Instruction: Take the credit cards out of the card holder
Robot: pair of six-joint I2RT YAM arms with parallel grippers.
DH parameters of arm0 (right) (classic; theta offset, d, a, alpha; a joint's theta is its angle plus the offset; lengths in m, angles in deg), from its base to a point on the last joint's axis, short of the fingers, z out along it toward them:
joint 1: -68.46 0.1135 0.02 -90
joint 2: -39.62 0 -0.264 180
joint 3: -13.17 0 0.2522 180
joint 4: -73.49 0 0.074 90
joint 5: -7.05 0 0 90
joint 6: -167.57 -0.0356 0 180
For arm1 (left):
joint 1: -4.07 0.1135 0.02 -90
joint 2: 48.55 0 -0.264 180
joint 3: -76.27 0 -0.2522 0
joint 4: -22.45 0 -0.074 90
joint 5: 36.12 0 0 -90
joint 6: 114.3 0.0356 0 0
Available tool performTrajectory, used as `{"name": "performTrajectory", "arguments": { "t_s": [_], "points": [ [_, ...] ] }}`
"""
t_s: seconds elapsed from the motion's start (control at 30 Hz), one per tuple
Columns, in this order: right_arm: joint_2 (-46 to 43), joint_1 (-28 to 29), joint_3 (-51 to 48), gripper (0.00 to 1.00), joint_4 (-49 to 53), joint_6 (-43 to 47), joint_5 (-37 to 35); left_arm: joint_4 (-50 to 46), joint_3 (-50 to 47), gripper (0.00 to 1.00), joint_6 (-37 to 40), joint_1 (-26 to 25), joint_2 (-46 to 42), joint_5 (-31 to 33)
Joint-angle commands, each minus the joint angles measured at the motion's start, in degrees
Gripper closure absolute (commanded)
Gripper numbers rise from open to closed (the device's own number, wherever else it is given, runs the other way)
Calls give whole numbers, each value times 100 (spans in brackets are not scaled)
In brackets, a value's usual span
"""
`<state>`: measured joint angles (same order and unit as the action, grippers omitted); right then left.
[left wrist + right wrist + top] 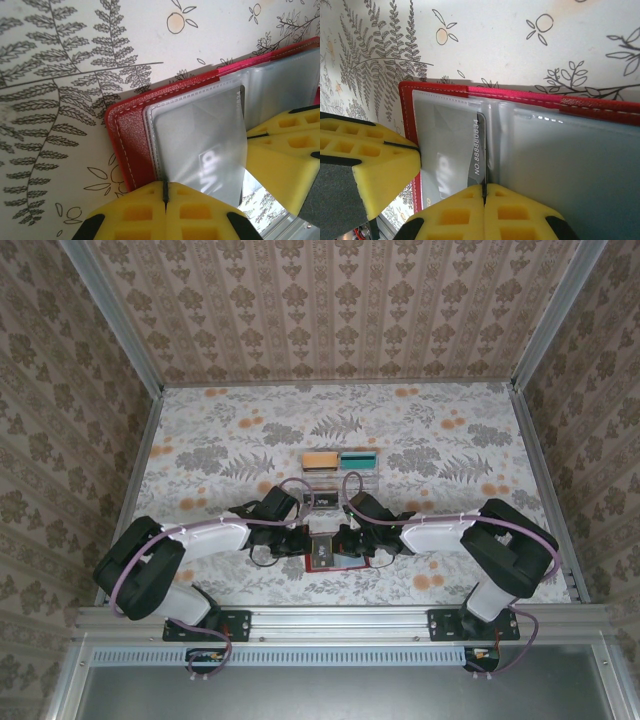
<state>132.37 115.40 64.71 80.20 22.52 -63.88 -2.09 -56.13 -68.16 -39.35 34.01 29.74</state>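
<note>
The red card holder (345, 562) lies open on the flowered table, close to the arm bases, its clear sleeves (570, 165) facing up. My left gripper (165, 192) is shut on the edge of one clear sleeve (200, 130), beside the red cover (130, 145). A dark credit card (477, 150) with white numbers sits in that sleeve, and my right gripper (484, 192) is shut on its thin edge. The two grippers meet over the holder, left (308, 543) and right (345, 540). The left fingers (375, 155) and the right fingers (280, 150) each show in the other wrist view.
A clear compartment tray (340, 472) with orange and teal contents stands just beyond the holder. Patterned walls enclose the table on three sides, and a metal rail (330, 618) runs along the near edge.
</note>
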Motion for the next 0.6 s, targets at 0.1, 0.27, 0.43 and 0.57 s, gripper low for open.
{"name": "performTrajectory", "arguments": {
  "t_s": [0.1, 0.27, 0.43, 0.57],
  "points": [
    [-450, -190, -122, 100, 134, 194, 116, -301, 52, 100, 180, -35, 195, 137],
    [-667, -336, -287, 100, 230, 257, 116, -319, 60, 100, 194, -26, 197, 153],
    [-613, -343, -298, 100, 196, 232, 109, -319, 87, 100, 209, -26, 221, 147],
    [-455, -335, -238, 81, 94, 187, 195, -293, 87, 100, 208, -28, 249, 120]
  ]
}}
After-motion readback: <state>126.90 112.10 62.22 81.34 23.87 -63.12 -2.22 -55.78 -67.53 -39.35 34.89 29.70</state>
